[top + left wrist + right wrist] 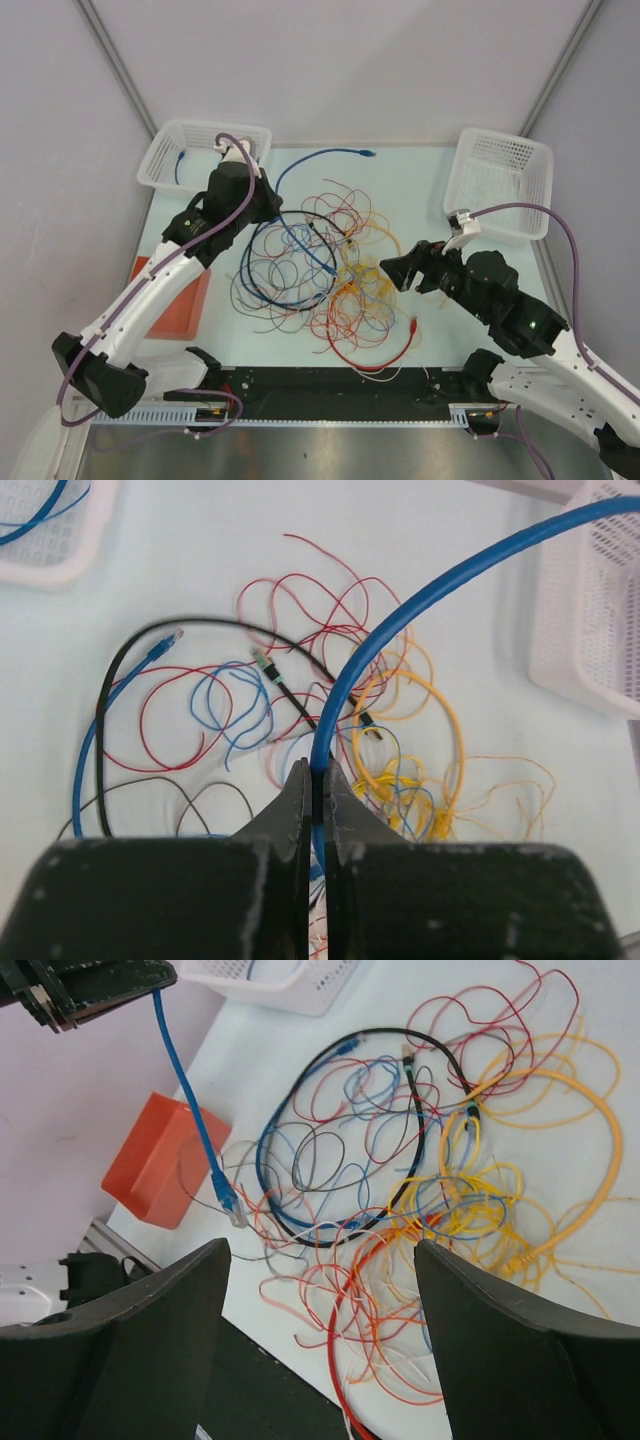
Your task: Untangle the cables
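One blue cable [430, 590] is being pinched in the left gripper [317, 780].
Right gripper [322, 1250] is hovering, jaws apart; lifting risks the blue cable's plug [233, 1212] hooking other cables [340, 290].

1. Plain pale lilac wall panels [330, 60] close in the back and both sides.
2. Slim grey metal struts [113, 62] run up the corners.
3. A pale mint-white tabletop [410, 185] lies under soft, even light.
4. A brushed steel ledge [330, 455] edges the near side.

Left pincer [318, 798] around blue cable [420, 605]
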Motion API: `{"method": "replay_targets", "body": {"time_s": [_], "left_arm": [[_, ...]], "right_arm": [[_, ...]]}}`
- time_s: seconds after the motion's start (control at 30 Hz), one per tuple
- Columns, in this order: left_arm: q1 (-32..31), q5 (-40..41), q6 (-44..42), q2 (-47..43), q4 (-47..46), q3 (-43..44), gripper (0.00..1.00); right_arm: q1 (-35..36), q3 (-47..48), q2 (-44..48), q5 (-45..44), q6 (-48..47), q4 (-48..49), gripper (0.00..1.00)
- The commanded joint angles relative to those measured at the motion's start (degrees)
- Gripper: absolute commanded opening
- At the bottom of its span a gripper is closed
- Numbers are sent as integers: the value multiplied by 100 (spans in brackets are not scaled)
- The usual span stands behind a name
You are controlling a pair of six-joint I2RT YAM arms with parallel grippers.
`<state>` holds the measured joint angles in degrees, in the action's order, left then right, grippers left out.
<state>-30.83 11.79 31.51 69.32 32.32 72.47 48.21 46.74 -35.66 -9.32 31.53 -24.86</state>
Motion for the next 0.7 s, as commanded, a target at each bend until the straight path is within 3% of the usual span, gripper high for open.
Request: {"method": "replay_targets", "body": {"time_s": [0.0, 0.27, 0.37, 0.43, 0.5, 0.67], "left_arm": [[-230, -54, -74, -357, -58, 470, 0], [-590, -221, -338, -401, 38, 805, 0], [-600, 138, -356, -454, 107, 804, 0], [-539, 972, -382, -332, 379, 1014, 0], [-381, 1586, -330, -42, 740, 1322, 0], [936, 1283, 355, 327, 743, 1332, 0]], "right_arm": [[22, 72, 121, 272, 55, 640, 80], [66, 169, -134, 800, 152, 1431, 79], [84, 230, -187, 836, 169, 1502, 79], [84, 256, -143, 766, 134, 1380, 79], [92, 257, -73, 617, 117, 1221, 80], [84, 248, 156, 335, 29, 729, 80]]}}
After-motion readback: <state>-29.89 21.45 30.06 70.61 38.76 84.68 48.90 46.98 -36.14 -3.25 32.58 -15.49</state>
